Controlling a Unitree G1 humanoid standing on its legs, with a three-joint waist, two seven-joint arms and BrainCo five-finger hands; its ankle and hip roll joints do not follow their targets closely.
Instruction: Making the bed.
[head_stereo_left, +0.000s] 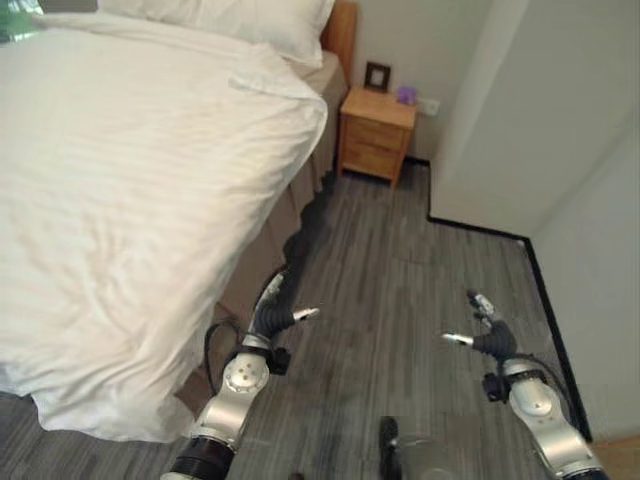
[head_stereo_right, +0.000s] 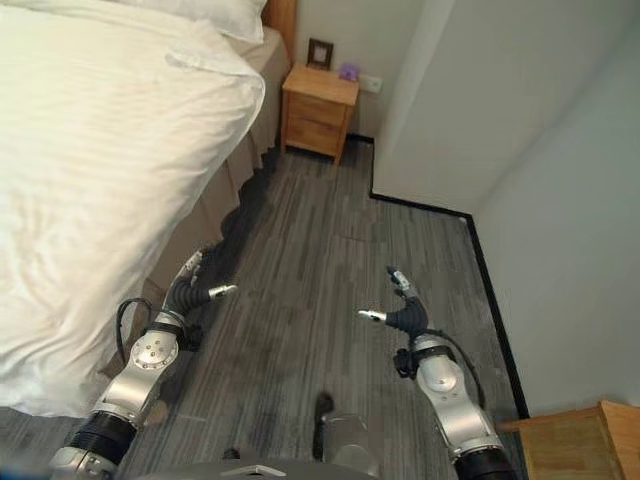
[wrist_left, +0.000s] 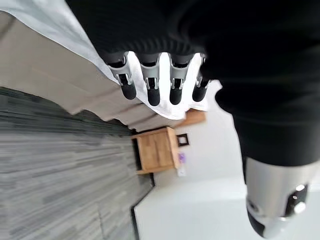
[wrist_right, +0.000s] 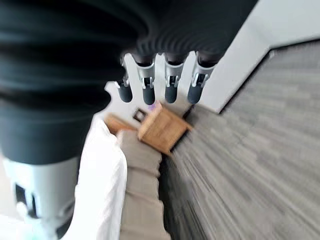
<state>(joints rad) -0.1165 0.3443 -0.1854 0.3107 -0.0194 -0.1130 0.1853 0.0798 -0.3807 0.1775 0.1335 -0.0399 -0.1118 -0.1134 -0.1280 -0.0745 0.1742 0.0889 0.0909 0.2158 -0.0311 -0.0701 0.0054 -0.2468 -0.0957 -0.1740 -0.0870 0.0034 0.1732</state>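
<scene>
A white striped duvet (head_stereo_left: 130, 200) covers the bed and hangs over its near side and foot. White pillows (head_stereo_left: 250, 25) lie at the head. A beige bed skirt (head_stereo_left: 262, 255) shows under the duvet's edge. My left hand (head_stereo_left: 272, 318) hovers over the floor beside the bed skirt, its fingers (wrist_left: 150, 87) straight and holding nothing. My right hand (head_stereo_left: 488, 335) is out over the grey floor, apart from the bed, its fingers (wrist_right: 148, 87) relaxed and empty.
A wooden nightstand (head_stereo_left: 375, 133) stands by the bed's head against the wall, with a small dark frame (head_stereo_left: 377, 75) and a purple object (head_stereo_left: 406, 95) on it. A white wall corner (head_stereo_left: 480, 150) juts in at the right. Grey plank floor (head_stereo_left: 400, 270) runs between bed and wall.
</scene>
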